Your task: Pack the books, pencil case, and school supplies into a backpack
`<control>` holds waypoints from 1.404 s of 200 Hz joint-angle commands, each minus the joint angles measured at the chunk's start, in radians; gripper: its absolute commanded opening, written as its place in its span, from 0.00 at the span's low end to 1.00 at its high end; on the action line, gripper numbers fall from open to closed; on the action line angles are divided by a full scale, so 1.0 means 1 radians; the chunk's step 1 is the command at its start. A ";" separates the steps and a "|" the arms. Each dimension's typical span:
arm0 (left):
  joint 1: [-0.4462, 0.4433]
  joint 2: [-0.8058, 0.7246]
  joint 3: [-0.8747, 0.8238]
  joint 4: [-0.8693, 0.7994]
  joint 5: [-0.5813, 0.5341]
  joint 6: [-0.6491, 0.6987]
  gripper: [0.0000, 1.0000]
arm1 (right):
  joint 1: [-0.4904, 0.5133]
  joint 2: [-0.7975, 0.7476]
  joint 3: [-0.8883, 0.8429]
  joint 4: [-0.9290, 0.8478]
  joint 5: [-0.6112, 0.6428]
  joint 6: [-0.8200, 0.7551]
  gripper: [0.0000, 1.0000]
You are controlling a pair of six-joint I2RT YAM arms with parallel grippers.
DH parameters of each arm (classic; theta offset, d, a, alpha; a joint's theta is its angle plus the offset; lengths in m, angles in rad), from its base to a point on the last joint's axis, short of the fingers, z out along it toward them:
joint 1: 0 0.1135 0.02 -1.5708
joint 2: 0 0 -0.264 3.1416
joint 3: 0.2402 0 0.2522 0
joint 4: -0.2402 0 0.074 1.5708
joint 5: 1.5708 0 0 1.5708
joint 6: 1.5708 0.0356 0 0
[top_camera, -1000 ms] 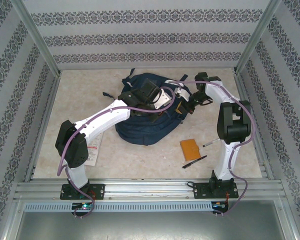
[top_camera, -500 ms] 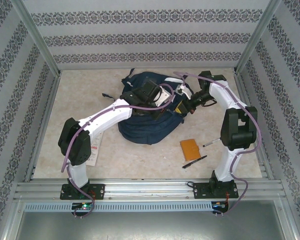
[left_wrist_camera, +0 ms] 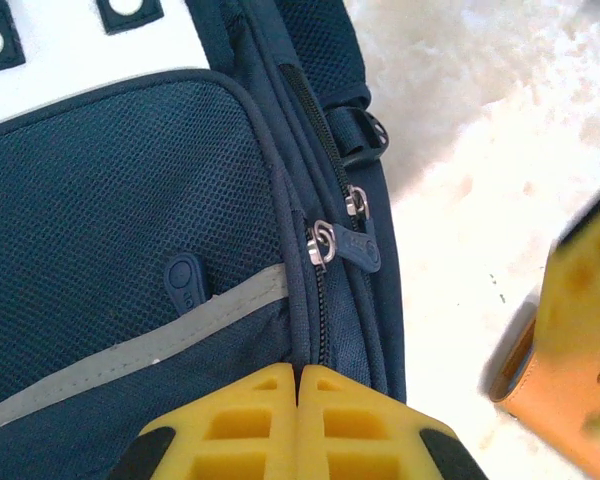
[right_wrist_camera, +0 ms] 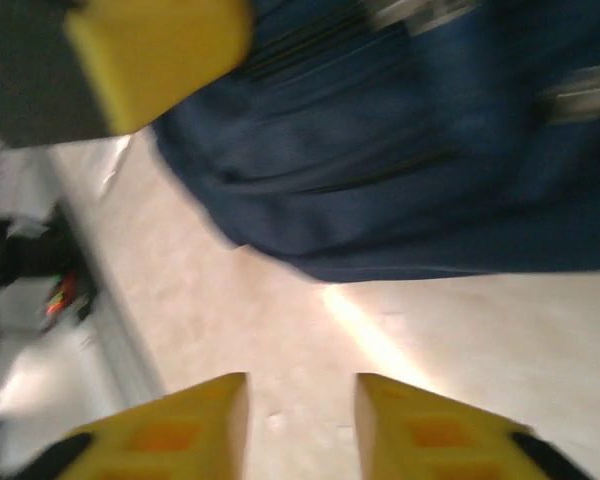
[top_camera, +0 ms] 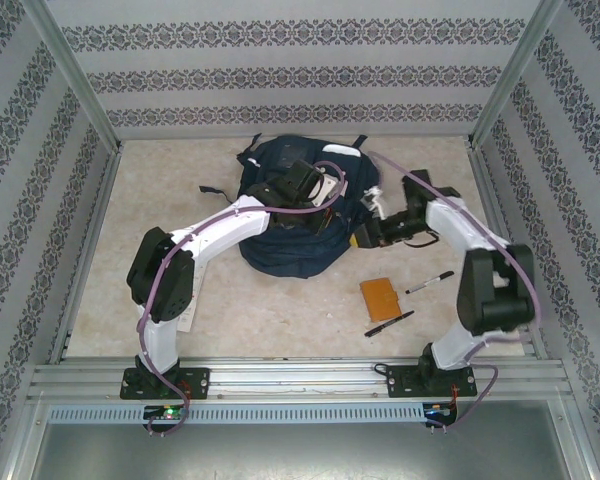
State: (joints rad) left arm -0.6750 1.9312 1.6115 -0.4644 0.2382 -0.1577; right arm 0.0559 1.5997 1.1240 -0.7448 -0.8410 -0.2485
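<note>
Against the pale bench (top_camera: 160, 200), the left tool (left_wrist_camera: 300, 385) is closed at the backpack (top_camera: 290, 255) seam, the right tool (right_wrist_camera: 300, 390) held apart; fabric may be lost if tugged.

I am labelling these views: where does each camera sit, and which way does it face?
Top external: above and behind the bases, looking down at the table; left arm and right arm show.
Left wrist: on that wrist, facing the backpack and its zippers; shut left gripper at bottom.
Right wrist: on that wrist, facing table and backpack, blurred; open right gripper at bottom.
Shared: all see the backpack.
</note>
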 commanded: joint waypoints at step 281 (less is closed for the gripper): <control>0.029 0.043 0.080 0.039 0.023 -0.016 0.00 | 0.150 0.114 0.007 0.163 -0.053 0.135 0.00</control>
State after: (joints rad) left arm -0.6594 1.9350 1.6306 -0.4824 0.2768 -0.1432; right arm 0.1616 1.7676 1.1858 -0.5484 -0.8349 -0.1249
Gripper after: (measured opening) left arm 0.039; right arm 0.042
